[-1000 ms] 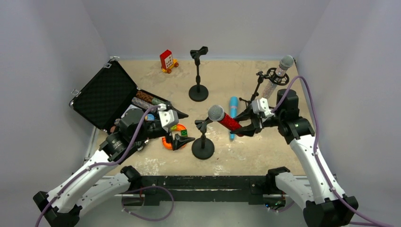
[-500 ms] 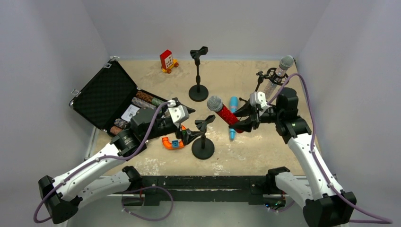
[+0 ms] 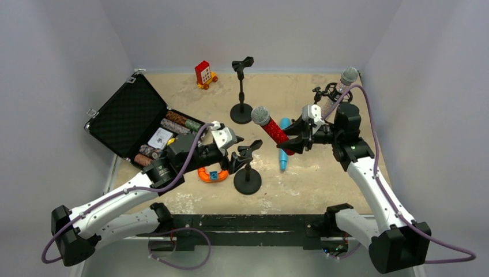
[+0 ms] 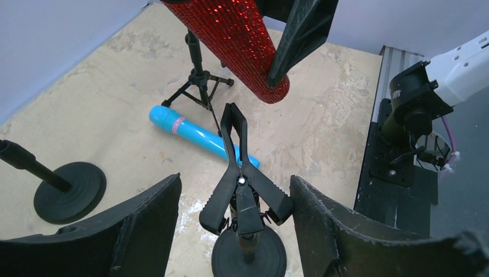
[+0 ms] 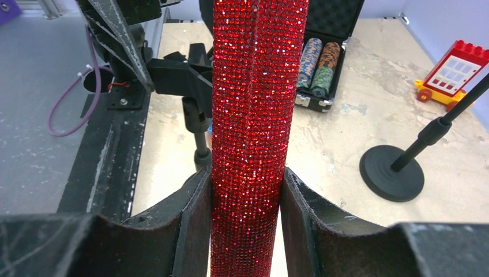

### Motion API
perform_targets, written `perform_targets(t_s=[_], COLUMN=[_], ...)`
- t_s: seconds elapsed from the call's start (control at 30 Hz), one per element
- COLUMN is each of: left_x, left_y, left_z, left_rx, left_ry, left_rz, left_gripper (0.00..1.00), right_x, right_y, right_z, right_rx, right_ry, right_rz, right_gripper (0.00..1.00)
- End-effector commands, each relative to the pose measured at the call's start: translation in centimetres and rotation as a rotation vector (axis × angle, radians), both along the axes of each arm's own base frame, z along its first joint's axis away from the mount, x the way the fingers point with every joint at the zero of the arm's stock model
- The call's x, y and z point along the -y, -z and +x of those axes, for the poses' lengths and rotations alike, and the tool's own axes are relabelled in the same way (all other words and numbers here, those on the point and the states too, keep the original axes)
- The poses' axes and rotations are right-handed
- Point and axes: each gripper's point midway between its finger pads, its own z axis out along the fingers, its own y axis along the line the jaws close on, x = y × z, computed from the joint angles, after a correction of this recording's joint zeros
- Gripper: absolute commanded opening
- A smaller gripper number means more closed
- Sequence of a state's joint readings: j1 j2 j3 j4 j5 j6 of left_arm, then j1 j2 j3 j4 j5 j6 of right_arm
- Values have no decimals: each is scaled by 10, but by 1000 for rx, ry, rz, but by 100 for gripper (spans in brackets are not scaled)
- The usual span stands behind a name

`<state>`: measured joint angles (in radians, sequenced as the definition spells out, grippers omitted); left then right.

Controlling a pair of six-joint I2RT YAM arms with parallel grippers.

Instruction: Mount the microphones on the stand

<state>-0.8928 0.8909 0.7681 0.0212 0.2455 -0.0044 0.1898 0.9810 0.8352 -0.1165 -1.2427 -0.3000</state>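
Top external: open black case (image 3: 128, 118) at left of table (image 3: 323, 179), foam-lined lid tipped back. Inside are several rolls of stacked chips (image 3: 176, 122) lying on their sides and a white card (image 3: 159, 138); other contents are hidden by the left arm. Orange curved toy (image 3: 209, 175) on the table just near-right of the case. Red block toy on wheels (image 3: 203, 74) at far edge.

Three stands: far stand (image 3: 242, 92) empty clip, near stand (image 3: 248, 170) empty clip, tripod stand (image 3: 323, 101) at far right with silver glitter mic (image 3: 341, 85) sitting in its ring mount, head up.

Red glitter mic (image 3: 272, 130) is in the air, tilted, mesh head far-left, tail near-right. Right gripper (image 3: 293, 141) is clamped on its lower body; right wrist view shows both fingers (image 5: 187, 222) pressed against the red shaft.

Left gripper (image 3: 235, 154) is spread wide, holding nothing. Left wrist view: its fingers (image 4: 147, 225) flank the near stand's clip (image 4: 241, 173), one each side, not touching it. Red mic's tail hangs just above and beyond the clip tips, apart from them.

Light-blue mic (image 3: 284, 144) lies flat on the table between near stand and tripod, under the red mic.
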Motion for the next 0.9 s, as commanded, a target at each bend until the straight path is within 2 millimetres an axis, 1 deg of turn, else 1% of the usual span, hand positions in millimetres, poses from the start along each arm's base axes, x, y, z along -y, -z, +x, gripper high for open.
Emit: perform_targets(t_s=[0.0, 0.07, 0.2, 0.23, 0.27, 0.3, 0.33, 0.37, 0.43, 0.47, 0.5, 0.6, 0.7, 0.87], left_x=[4, 4, 3, 3, 3, 3, 4, 5, 4, 4, 4, 5, 7, 12], left_y=[0, 4, 11, 12, 14, 14, 14, 13, 19, 19, 19, 20, 21, 21], left_z=[4, 5, 5, 6, 6, 5, 5, 5, 1, 1, 1, -2, -5, -9], left_rx=[-28, -40, -55, -59, -63, -60, -59, -58, -76, -77, -76, -78, -75, -78], left_ry=[-20, -27, -34, -35, -37, -28, -25, -20, -9, -5, -3, 17, 37, 74], left_rz=[-11, -1, 14, 18, 23, 27, 28, 28, 54, 57, 58, 59, 63, 54], left_gripper=[70, 69, 64, 60, 51, 41, 36, 25, 15, 11, 9, 7, 6, 6], right_x=[-8, -13, -23, -25, -27, -29, -30, -31, -32, -32, -33, -37, -42, -56], right_y=[-12, -7, 1, 2, 3, 4, 5, 5, 6, 7, 9, 17, 26, 32], right_z=[11, 12, 6, 4, 2, 1, 1, 1, 1, 1, 0, -6, -10, -14], right_rx=[131, 155, 185, 195, 202, 203, 205, 202, 200, 202, 207, 249, 251, 267], right_ry=[-46, -76, -142, -154, -166, -174, -180, -187, -200, -208, -221, -272, -325, -400], right_rz=[17, 11, 27, 27, 28, 28, 29, 31, 33, 34, 34, 31, 25, 21], right_gripper=[0, 0, 0, 0, 0, 0, 0, 0, 0, 0, 0, 0, 0, 0])
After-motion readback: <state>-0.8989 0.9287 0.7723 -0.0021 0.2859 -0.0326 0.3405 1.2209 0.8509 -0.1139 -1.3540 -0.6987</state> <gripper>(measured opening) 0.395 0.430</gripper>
